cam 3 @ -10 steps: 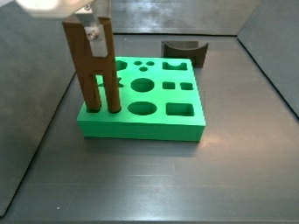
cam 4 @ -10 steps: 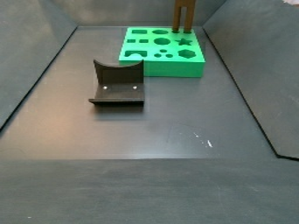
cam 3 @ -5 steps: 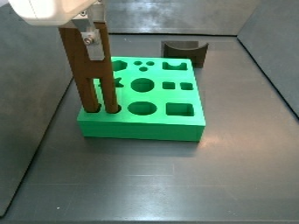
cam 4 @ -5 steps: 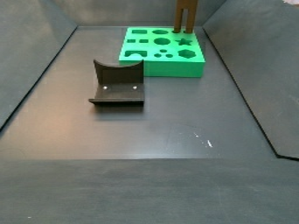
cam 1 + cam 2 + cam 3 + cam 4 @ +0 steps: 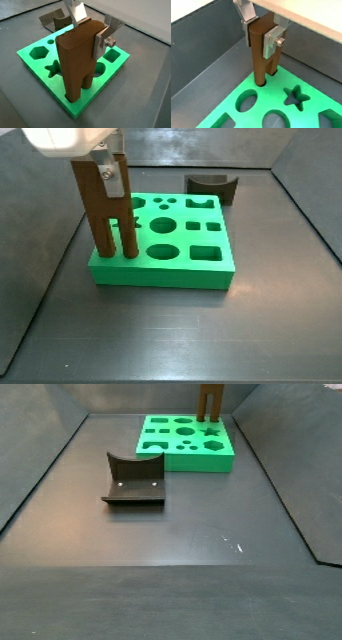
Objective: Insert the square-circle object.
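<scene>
The square-circle object [image 5: 104,208], a tall brown bar with two prongs, stands upright at the near left corner of the green block [image 5: 187,253]. Its prong ends are down in two of the block's holes. My gripper [image 5: 102,168] is shut on the bar's upper end. Both wrist views show the silver fingers [image 5: 107,35] clamped on the bar's two sides [image 5: 261,55]. The gripper [image 5: 90,30] sits over the block's corner [image 5: 251,107]. In a side view the bar [image 5: 211,399] rises from the block [image 5: 187,444] at the far edge, with the gripper out of frame.
The dark grey fixture with a curved notch [image 5: 134,479] stands on the floor apart from the block, and also shows behind the block [image 5: 211,186] and in a wrist view [image 5: 53,19]. Grey walls enclose the floor. The block's other shaped holes [image 5: 163,226] are empty.
The gripper and the bar have come down slightly, so the prongs sit a little deeper in the block's holes. The block and fixture have not moved.
</scene>
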